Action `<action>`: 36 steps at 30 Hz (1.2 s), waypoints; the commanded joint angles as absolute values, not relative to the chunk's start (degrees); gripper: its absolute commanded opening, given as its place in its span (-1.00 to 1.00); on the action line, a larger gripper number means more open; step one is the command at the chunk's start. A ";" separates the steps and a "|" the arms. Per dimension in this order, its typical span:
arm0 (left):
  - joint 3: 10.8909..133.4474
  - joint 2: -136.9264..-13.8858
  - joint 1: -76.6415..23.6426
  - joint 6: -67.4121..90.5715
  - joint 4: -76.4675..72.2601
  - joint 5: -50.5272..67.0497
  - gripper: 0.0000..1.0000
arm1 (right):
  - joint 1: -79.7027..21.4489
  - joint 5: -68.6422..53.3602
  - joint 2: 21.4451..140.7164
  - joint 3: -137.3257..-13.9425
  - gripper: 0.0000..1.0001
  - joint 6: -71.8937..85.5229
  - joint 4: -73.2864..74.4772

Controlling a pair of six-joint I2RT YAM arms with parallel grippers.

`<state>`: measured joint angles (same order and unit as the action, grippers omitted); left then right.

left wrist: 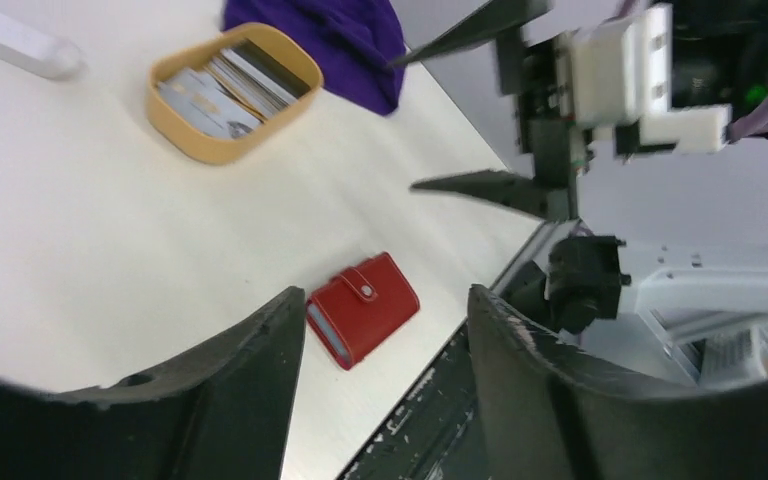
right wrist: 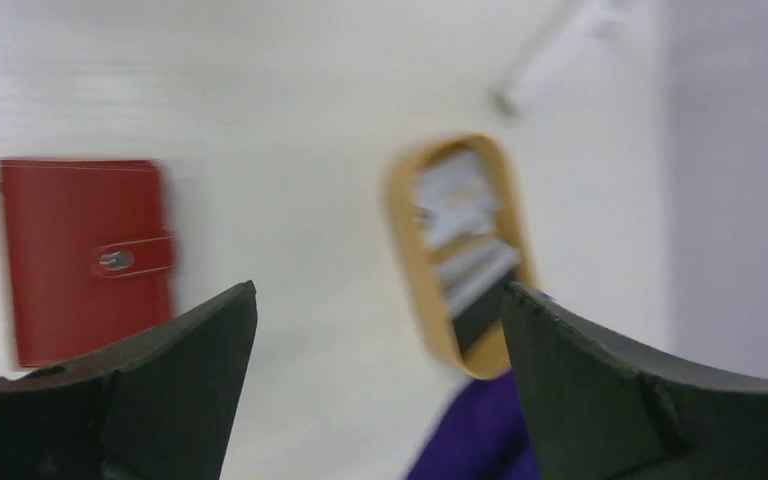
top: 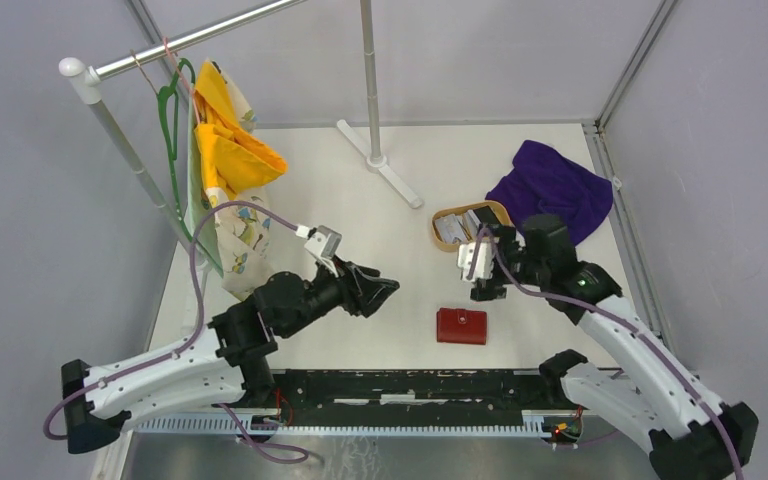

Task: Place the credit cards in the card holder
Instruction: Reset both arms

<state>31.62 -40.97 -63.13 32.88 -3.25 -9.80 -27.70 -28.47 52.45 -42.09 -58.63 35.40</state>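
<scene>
- grippers up close first, what state?
- left gripper: fingers apart, nothing held. arm's stretched low twd mid-table, aimed roughly at the holder. right gripper: spread wide too, empty, wrist tipped down, hovering btwn holder and tray.
- and the holder?
- card holder lies flat nr the front edge, between my two arms, snap tab done up.
- progress?
- none, i'd judge. credit cards all sit stacked in the wooden tray, further back, by the purple cloth. left to do: unsnap the holder, pick the cards, slot them in.
</scene>
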 commanded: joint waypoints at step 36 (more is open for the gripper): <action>56.56 -42.20 -63.24 28.07 21.92 -22.42 0.99 | -21.35 -12.81 39.19 -58.14 0.96 -16.74 21.43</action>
<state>56.62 -42.37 -63.11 29.80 24.43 -24.27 -22.26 -7.64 40.07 -58.52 -14.04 22.33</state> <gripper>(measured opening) 0.993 0.979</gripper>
